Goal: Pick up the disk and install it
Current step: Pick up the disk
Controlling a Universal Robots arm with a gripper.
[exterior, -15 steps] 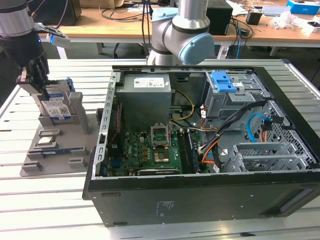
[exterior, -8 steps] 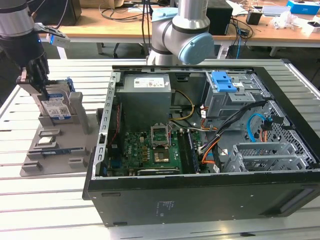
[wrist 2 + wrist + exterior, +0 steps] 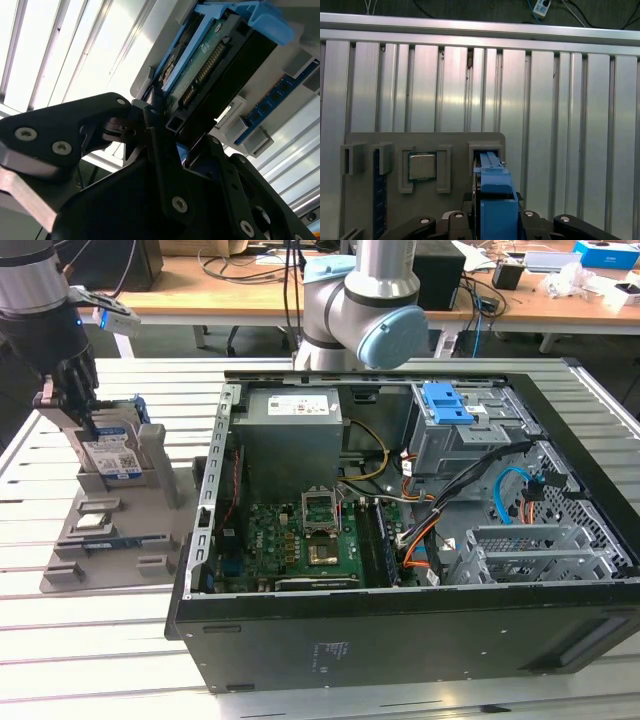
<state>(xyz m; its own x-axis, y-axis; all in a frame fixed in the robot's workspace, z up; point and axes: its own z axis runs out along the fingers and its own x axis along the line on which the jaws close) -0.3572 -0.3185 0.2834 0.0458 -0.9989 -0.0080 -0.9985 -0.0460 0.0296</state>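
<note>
The gripper (image 3: 172,132) was closed on the disk (image 3: 210,65), with one finger pressed on each flat side near one end. The disk was stood on its edge in a slot of the grey holder (image 3: 105,575), at the left of the exterior view, well apart from the open computer case (image 3: 400,640). The disk was judged stiff, hard and a bit heavy, with smooth metal that could slip. It was best held by its flat sides and kept from bumps.
</note>
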